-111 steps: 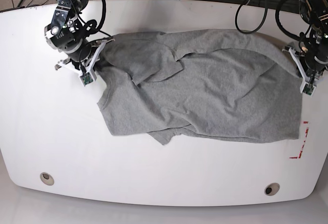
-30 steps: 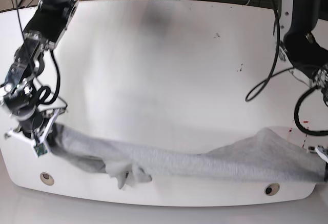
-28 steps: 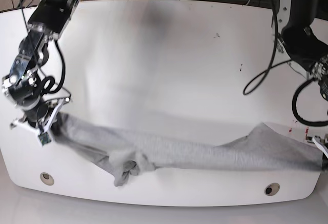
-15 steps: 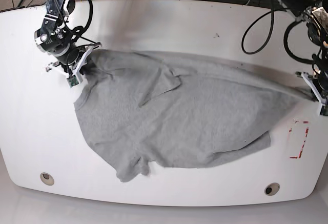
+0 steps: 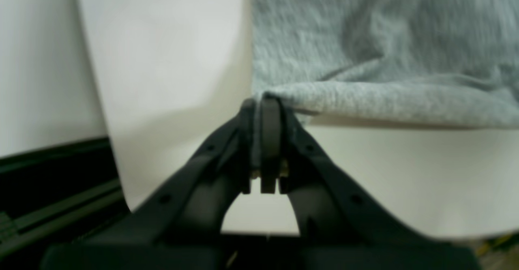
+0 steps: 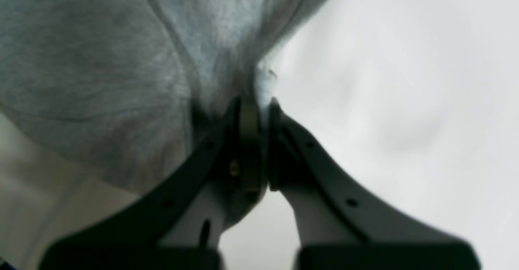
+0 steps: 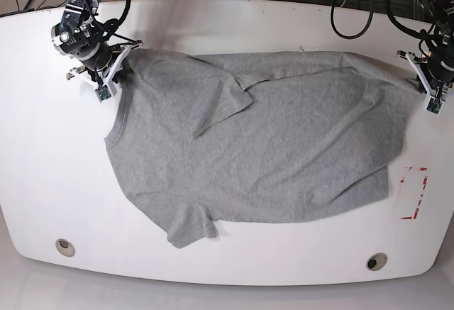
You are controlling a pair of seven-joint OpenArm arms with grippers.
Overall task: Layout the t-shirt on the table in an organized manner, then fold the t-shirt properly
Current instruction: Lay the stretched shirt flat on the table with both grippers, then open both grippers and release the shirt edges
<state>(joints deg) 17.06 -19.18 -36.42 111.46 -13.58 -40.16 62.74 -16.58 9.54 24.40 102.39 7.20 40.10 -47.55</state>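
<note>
Both black grippers, left (image 5: 260,99) & right (image 6: 255,101), clenched on far corners of heather-grey cotton t-shirt (image 7: 262,140), spread across glossy white table (image 7: 42,154); pull apart evenly w/ tension, flatten folded sleeve (image 7: 223,104) before releasing.

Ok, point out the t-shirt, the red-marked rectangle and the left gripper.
t-shirt (image 7: 284,147), base view, middle of the grey body.
red-marked rectangle (image 7: 424,193), base view, its right red edge.
left gripper (image 5: 261,103), left wrist view, between the fingertips pinching the cloth.
</note>
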